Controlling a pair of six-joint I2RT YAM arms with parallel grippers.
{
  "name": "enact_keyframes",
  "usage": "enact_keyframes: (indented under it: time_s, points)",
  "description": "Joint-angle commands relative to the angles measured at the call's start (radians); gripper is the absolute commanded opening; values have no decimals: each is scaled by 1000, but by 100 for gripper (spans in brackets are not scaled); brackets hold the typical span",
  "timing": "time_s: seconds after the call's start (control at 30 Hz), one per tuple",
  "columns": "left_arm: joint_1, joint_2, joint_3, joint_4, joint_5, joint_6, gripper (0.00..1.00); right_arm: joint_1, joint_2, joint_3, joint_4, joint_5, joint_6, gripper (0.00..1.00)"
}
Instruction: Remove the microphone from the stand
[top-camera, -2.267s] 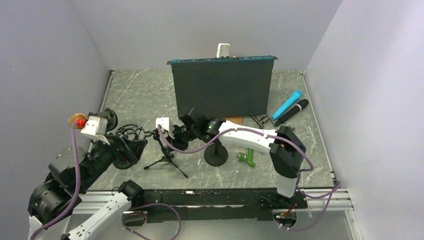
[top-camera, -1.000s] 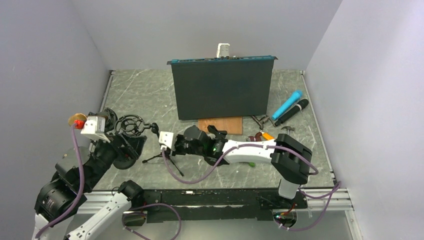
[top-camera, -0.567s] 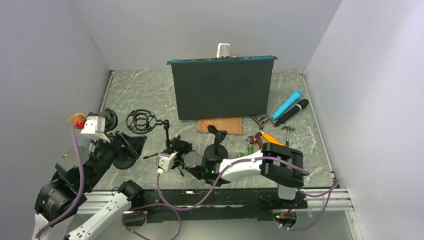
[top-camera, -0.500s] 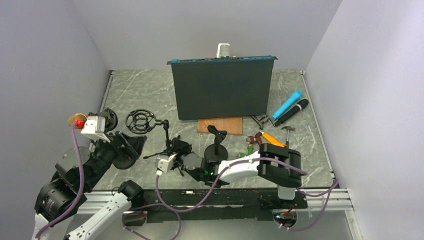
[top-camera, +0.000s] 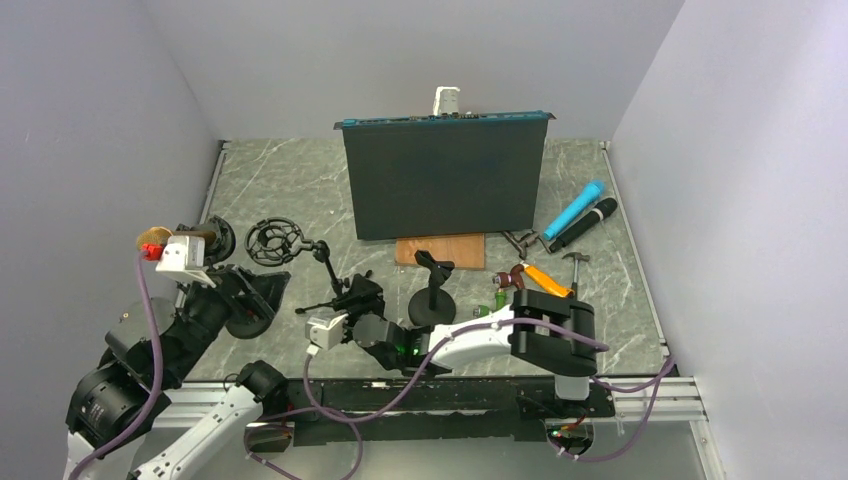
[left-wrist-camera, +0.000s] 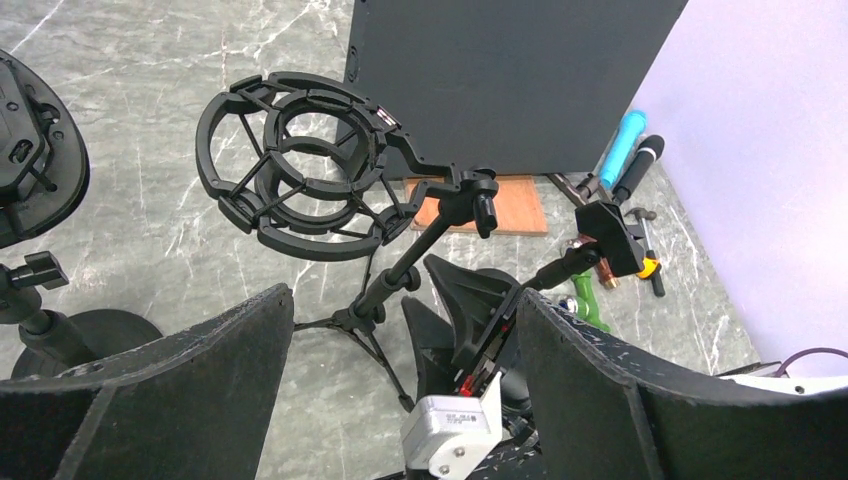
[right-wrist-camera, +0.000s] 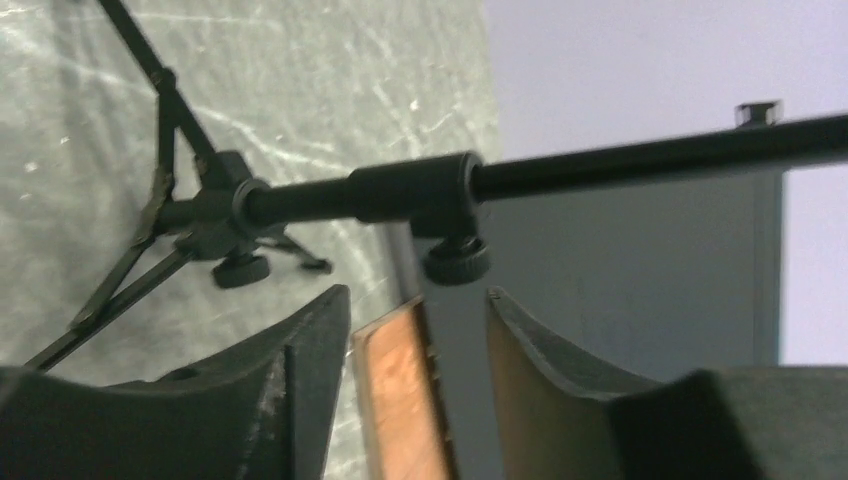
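The black tripod stand (top-camera: 338, 292) carries an empty ring-shaped shock mount (top-camera: 275, 240); the mount also shows in the left wrist view (left-wrist-camera: 300, 165). A blue microphone (top-camera: 575, 209) and a black microphone (top-camera: 583, 223) lie on the table at the back right. My right gripper (top-camera: 358, 294) is open and empty by the tripod's hub. In the right wrist view the stand's pole (right-wrist-camera: 560, 165) crosses just beyond the open right gripper (right-wrist-camera: 415, 300). My left gripper (top-camera: 260, 292) is open and empty, left of the tripod; in its own view (left-wrist-camera: 400, 300) the jaws stand wide apart.
A tall black panel (top-camera: 445, 175) stands at the back with a wooden board (top-camera: 440, 250) in front. A round-base stand with an empty clip (top-camera: 432, 300) sits mid-table. A green part (top-camera: 497, 298), an orange-handled tool (top-camera: 541, 276) and a hammer (top-camera: 575, 260) lie to the right. Another black stand (top-camera: 215, 240) is at the far left.
My right arm has turned its gripper beside the tripod. The tripod's shock mount is still toward the back left. The left arm has barely moved.
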Motion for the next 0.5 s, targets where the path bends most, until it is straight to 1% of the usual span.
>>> enact_keyframes:
  time_s: [0.0,0.13,0.2,0.33,0.37,0.47]
  points:
    - [1,-17,27,12,-18,0,85,-1,-122,29,-210,-10,173,60]
    - [1,-17,29,20,-16,2,86,-5,-192,49,-326,-71,285,71]
    - [1,-12,32,19,-10,2,86,-11,-232,51,-363,-100,346,75]
    - [0,-3,30,34,22,-4,88,-63,-340,72,-506,-239,536,76]
    - [1,3,29,44,38,-7,89,-81,-368,75,-528,-283,607,76]
    - [1,42,43,106,111,-5,91,-141,-449,56,-542,-399,743,77]
